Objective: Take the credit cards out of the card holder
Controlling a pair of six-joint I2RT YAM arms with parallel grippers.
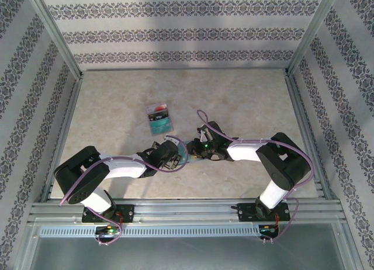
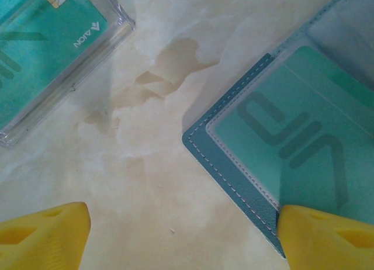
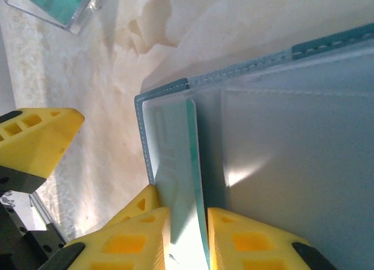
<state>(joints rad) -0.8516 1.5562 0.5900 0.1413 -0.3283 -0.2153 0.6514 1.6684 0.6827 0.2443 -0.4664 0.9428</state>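
Claw (image 3: pixel 188 229) of inward-bent right arm (image 1: pixel 248 151) is closing on the credit card (image 3: pixel 177 165).

Top view looks down from behind; both wrist views close over, seemingly, the same card holder (image 2: pixel 234 170) (image 3: pixel 292 165)

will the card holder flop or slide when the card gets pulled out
Probably floppy: the card holder has a stitched, soft-looking edge and thin clear pocket. Likely light and flat, so it may slide on the smooth table unless the left fingers pin its corner.
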